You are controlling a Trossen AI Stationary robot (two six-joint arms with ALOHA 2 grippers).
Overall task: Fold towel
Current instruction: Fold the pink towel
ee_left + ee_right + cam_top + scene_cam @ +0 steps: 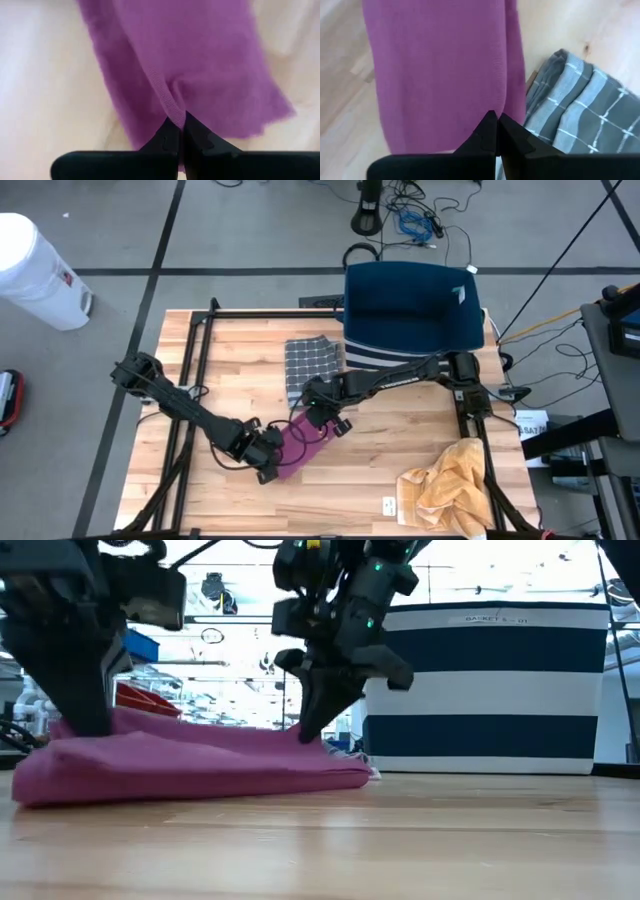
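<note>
My left pincer (268, 452) low, clamped on the purple towel (303, 442) at its near edge, my right pincer (322, 417) pinching its far edge beside the grey checked cloth (312, 360), bare wooden surface (350, 480) in front

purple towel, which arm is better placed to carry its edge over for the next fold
Probably the left. The left gripper is shut on the purple cloth towel at its outer end, with bare wooden table around it. The right gripper pinches the end beside the folded grey checked cloth, better suited to anchoring.
</note>
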